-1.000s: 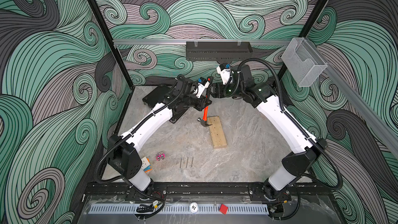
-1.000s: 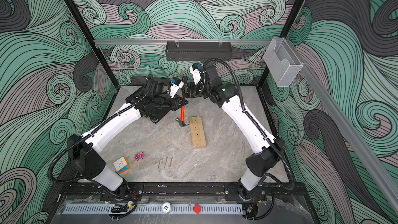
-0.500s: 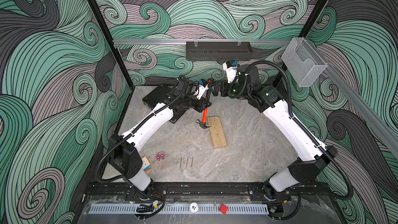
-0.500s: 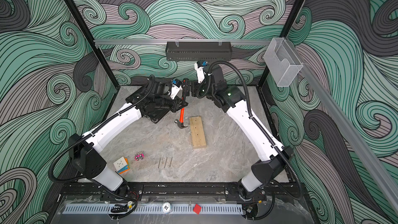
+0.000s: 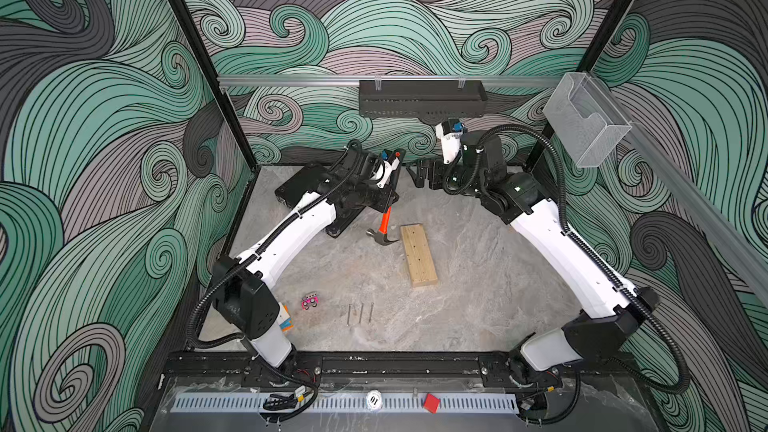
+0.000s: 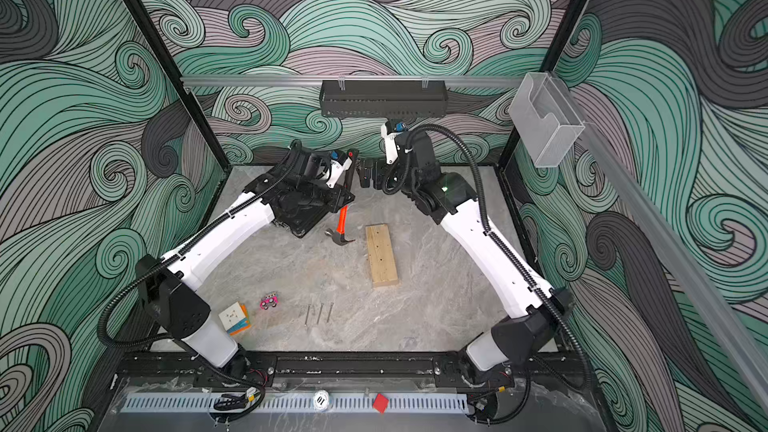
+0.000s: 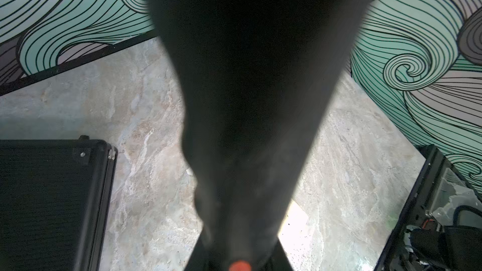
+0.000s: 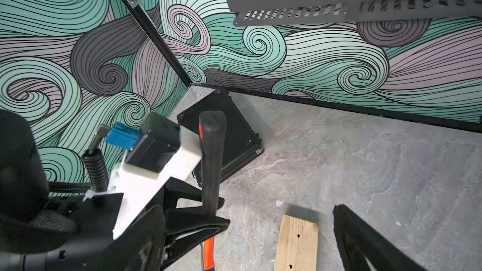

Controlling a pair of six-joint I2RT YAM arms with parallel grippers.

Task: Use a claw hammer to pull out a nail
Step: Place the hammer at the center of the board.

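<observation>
Near the worktop's far edge, the right gripper has drawn back, jaws wide and empty. The left gripper's jaws alone clench the claw hammer's handle, head hanging beside the wooden block, so levering probably falls to it. Three nails lie on the worktop.

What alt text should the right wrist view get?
The left claw grips the black handle of a claw hammer, held roughly upright over a marble-look tabletop, orange neck pointing down. A pale wooden block with small holes lies nearby, and a black case sits in the corner under swirl-patterned walls.
</observation>
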